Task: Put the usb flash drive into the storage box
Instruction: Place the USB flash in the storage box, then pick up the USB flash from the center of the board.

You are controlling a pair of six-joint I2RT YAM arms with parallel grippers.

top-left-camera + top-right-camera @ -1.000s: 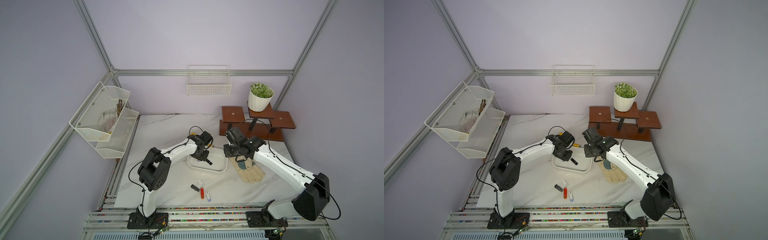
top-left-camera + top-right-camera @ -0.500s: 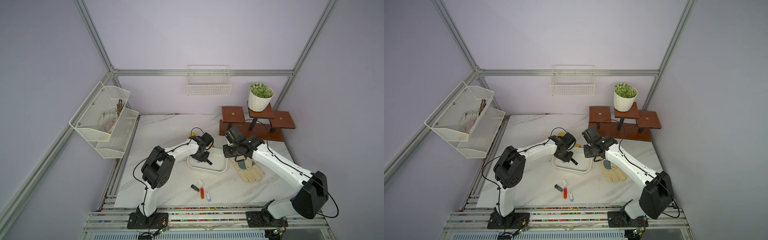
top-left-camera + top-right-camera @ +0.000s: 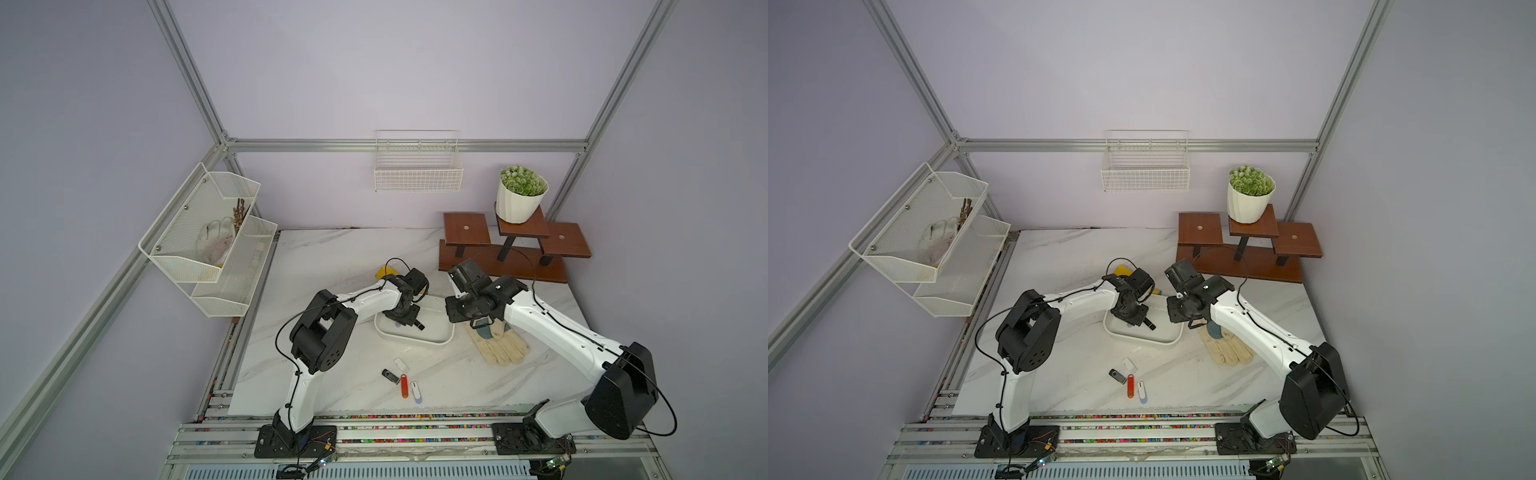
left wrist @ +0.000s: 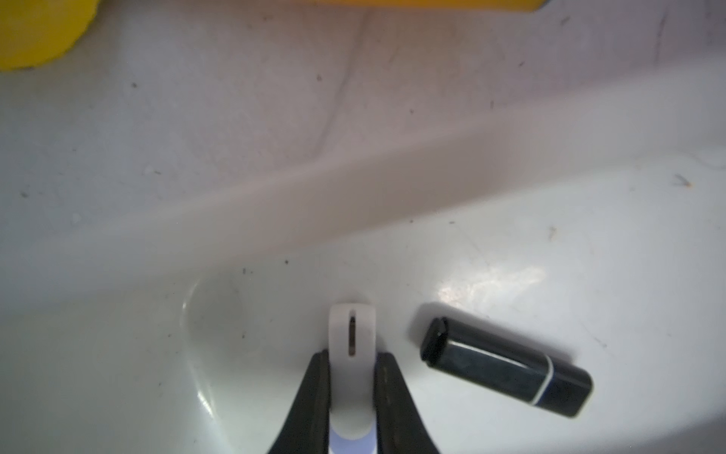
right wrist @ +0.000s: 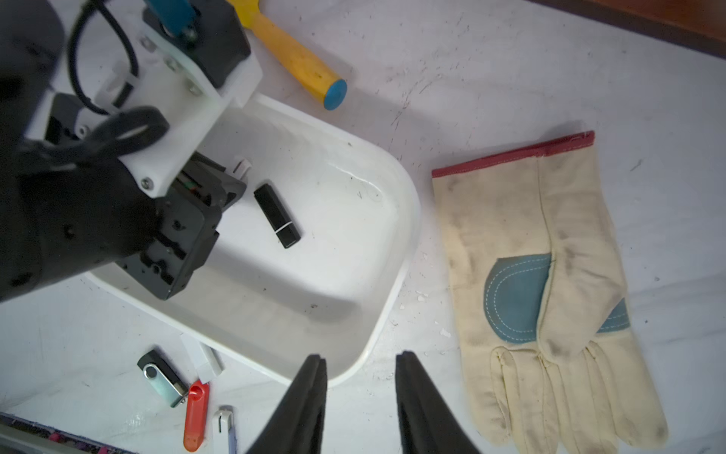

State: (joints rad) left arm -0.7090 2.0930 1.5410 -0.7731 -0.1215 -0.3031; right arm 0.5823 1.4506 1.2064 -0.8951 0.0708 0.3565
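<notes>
— Flash drive [image 4: 352, 330], where?
— Inside your storage box [image 5: 410, 236], left of a black drive [image 5: 277, 215], clamped in the jaws of your left gripper [image 4: 353, 355]. Your right gripper [image 5: 359, 359] holds nothing, jaws apart.

White usb flash drive [image 4: 352, 326]: rear end running off the left wrist view's edge, sitting between the left gripper's [image 4: 353, 355] jaws. Yellow handle [image 4: 35, 31]: being cropped there too. Storage box [image 5: 353, 220]: one end lying hidden under the left arm [image 5: 78, 216] in the right wrist view. Glove [image 5: 550, 275]: fingertips running out of frame.
</notes>
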